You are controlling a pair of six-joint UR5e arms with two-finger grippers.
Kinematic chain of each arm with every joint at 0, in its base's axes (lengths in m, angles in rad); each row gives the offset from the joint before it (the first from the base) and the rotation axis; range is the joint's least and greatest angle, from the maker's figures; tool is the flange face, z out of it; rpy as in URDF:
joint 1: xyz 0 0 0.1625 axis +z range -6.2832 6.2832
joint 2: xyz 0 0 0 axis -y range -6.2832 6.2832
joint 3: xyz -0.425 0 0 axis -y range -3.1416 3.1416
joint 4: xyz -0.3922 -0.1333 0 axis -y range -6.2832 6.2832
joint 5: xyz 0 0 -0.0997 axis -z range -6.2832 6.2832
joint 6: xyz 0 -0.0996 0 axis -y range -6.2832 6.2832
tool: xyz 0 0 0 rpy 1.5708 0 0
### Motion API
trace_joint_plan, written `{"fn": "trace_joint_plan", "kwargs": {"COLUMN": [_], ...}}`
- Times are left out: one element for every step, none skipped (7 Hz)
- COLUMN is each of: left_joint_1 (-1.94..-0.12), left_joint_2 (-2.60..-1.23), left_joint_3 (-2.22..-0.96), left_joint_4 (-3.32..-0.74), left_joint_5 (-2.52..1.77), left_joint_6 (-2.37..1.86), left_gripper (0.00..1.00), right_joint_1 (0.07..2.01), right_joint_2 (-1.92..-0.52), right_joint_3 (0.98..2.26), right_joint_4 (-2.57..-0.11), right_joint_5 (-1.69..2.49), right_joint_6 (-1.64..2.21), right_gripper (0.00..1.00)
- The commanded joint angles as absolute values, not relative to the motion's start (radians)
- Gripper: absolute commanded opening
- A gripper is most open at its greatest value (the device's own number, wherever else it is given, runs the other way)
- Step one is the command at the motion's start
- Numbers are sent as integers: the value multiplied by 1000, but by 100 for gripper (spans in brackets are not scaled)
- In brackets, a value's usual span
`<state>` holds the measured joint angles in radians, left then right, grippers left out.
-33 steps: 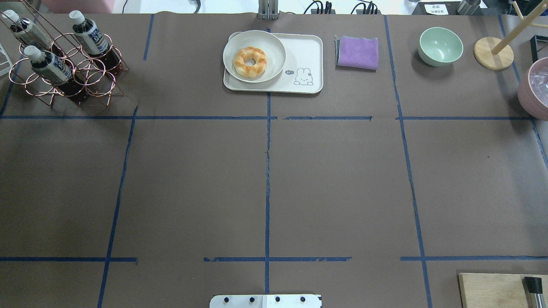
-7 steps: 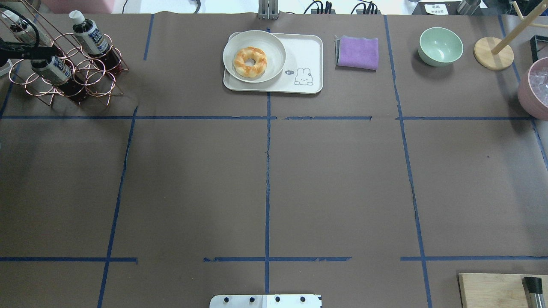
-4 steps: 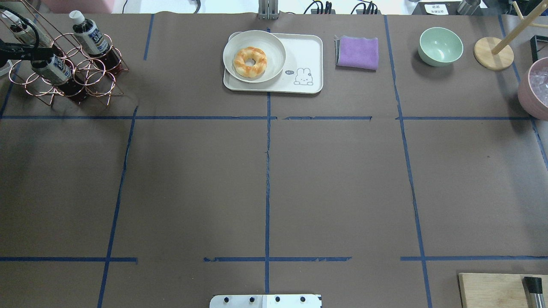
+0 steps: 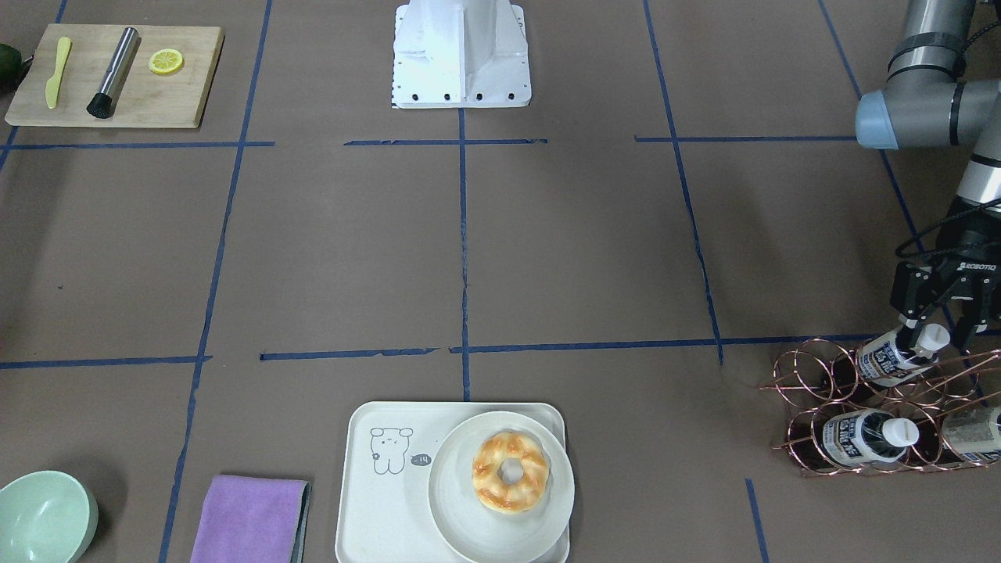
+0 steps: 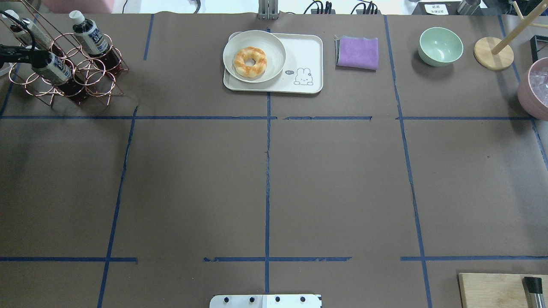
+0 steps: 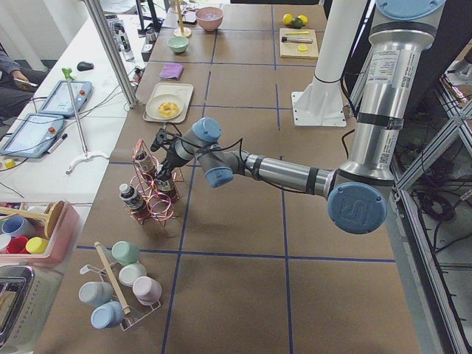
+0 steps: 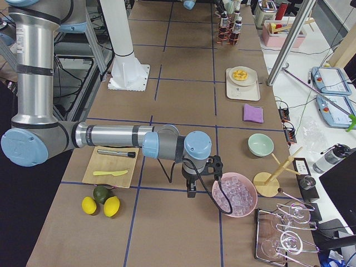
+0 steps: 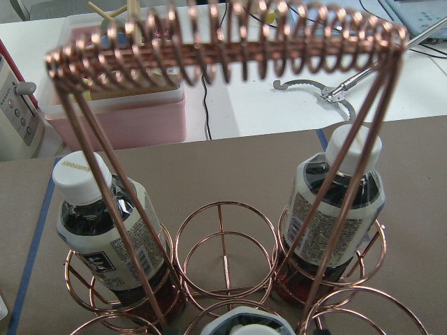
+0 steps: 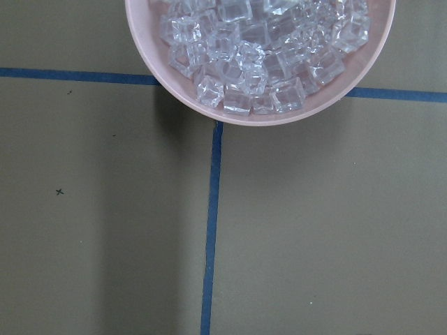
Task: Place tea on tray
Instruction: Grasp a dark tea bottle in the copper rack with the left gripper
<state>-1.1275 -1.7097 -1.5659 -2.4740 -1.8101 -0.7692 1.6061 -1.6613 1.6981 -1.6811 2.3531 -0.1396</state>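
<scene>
Your left gripper (image 4: 938,327) stands spread astride the top of the tea (image 4: 884,361), which sits tilted in the copper wire rack (image 4: 813,383), well apart from the tray (image 4: 375,516). It is likely light, stiff and slick, so pinch just under the cap.

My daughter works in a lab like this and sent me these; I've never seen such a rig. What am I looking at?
It is a robot with two jointed arms at a paper-covered table, each ending in a two-finger gripper. Two pictures look down on the table, from behind and from across it; two come from the table's ends; two from cameras on the wrists. The left gripper straddles the cap of one tea bottle in a copper wire rack, apparently not clamped yet. The cream tray carries a plate with a doughnut. The right gripper hangs near a pink bowl of ice; it is open.
</scene>
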Motion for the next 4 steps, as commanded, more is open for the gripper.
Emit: {"fn": "trace_joint_plan", "kwargs": {"left_joint_1": [-1127,-1127,-1127,-1126], "left_joint_2": [-1709,-1710,-1710,-1710], "left_joint_3": [-1565,-1569,-1580,-1583], "left_joint_4": [-2474,-2474,-2474,-2474], "left_joint_5": [-1810,-1812,-1812,-1812], "left_joint_6": [-773,-779,-782,-784], "left_gripper": [67,66,66,66], "right_joint_1": [1606,1606,1606,1606], "right_joint_2": [-1661,-1661,-1661,-1661], "right_joint_3": [1698,1698,1697,1697], "right_joint_4": [-1680,-1680,-1680,-1681], "right_joint_5": [2353,2353,2353,2353], "right_joint_6": [-140,-140,-140,-140], "right_gripper": [100,100,100,100]}}
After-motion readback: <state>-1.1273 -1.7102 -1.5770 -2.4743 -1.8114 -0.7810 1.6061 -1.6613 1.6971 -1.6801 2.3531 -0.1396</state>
